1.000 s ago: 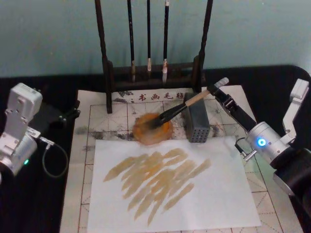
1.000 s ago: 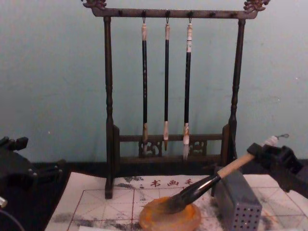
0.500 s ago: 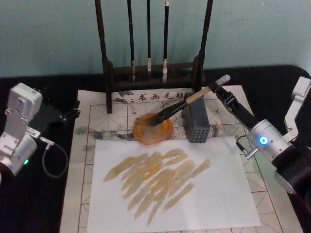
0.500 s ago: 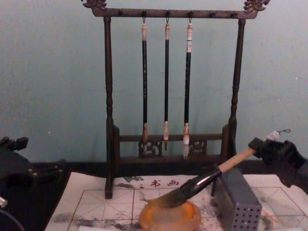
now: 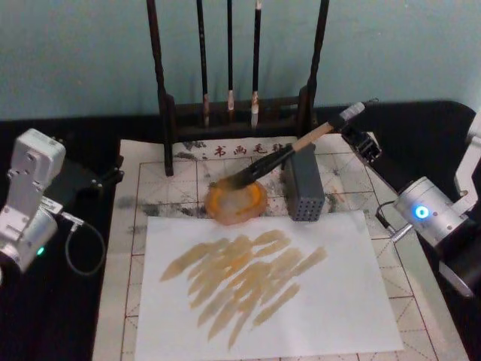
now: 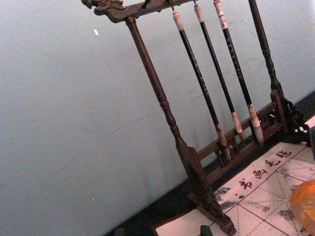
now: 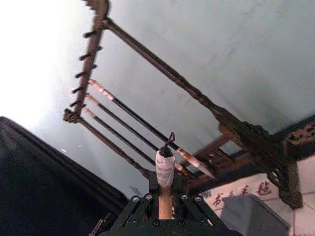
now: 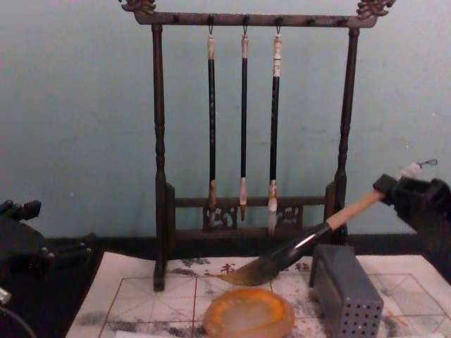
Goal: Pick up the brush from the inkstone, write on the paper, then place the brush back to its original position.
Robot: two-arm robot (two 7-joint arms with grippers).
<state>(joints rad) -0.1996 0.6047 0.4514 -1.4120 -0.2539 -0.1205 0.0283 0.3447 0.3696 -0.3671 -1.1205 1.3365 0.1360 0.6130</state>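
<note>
Right gripper [image 5: 352,129] at upper right clamped the brush [image 5: 278,156] by its pale handle, dark tip slanting above the amber inkstone [image 5: 237,203]; left gripper [image 5: 101,179] sat far left.

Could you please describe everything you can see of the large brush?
The brush has a thick light-wood handle, a black lower section, a dark bushy tip and a whitish end cap with a loop. It is tilted, tip low toward the robot's left, cap high. The right gripper is shut on its handle just below the cap. The tip hangs above the inkstone, apart from it.
</note>
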